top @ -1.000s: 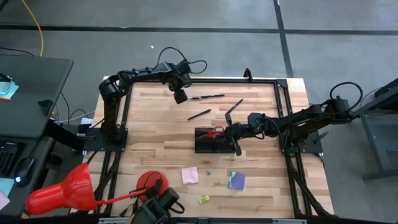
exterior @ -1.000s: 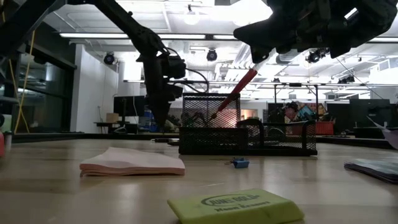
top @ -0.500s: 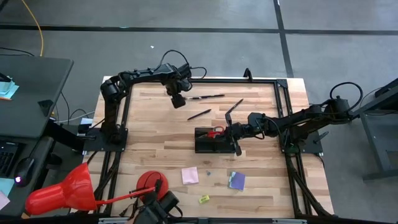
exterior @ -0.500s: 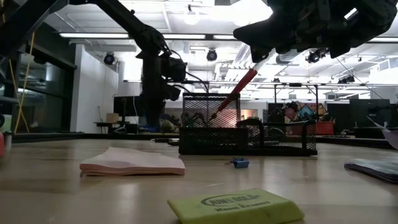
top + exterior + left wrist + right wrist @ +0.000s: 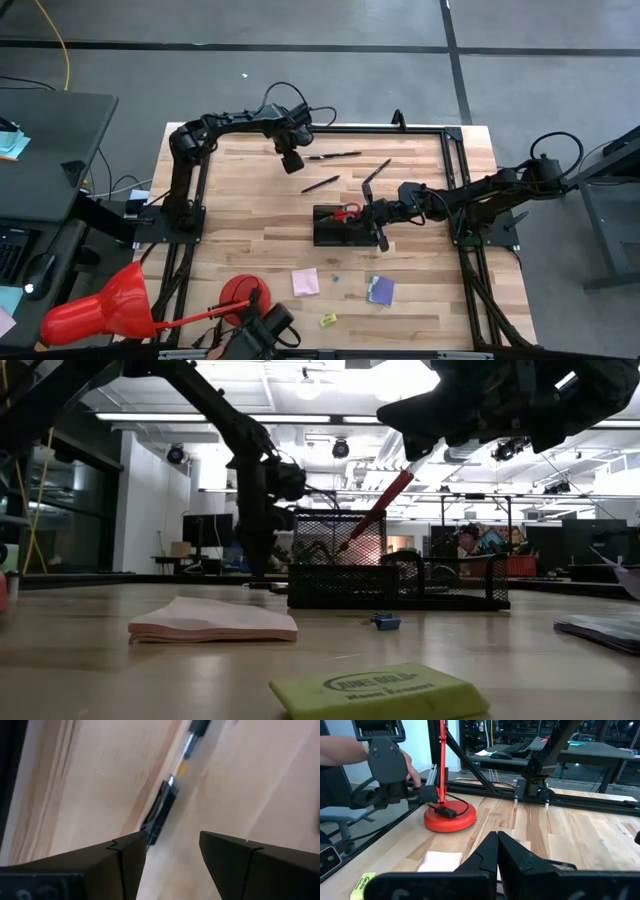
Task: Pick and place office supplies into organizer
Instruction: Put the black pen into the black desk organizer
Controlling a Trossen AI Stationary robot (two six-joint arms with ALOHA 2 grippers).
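The left end effector (image 5: 292, 160) is held low over the far side of the surface (image 5: 250, 215), fingers (image 5: 90, 865) apart, with the capped end of a pen (image 5: 162, 812) seen between and just ahead of them on the wood. From above, that pen (image 5: 335, 155) lies just beside the end effector, and two more pens (image 5: 320, 184) (image 5: 376, 171) lie nearer the middle.

The right end effector (image 5: 381, 222) is poised over the right end of the organizer (image 5: 332, 231), its fingers (image 5: 490, 855) pressed together with nothing visible between them. The scissors (image 5: 346, 212) sit in the organizer, red handles up; in the low view a thin red rod (image 5: 385, 500) leans out above the mesh.

At the near side, the pink pad (image 5: 305, 281), purple pad (image 5: 380, 290) and yellow piece (image 5: 328, 320) are left on the surface, well apart from the organizer. A tiny blue item (image 5: 386, 622) lies just in front of the organizer.
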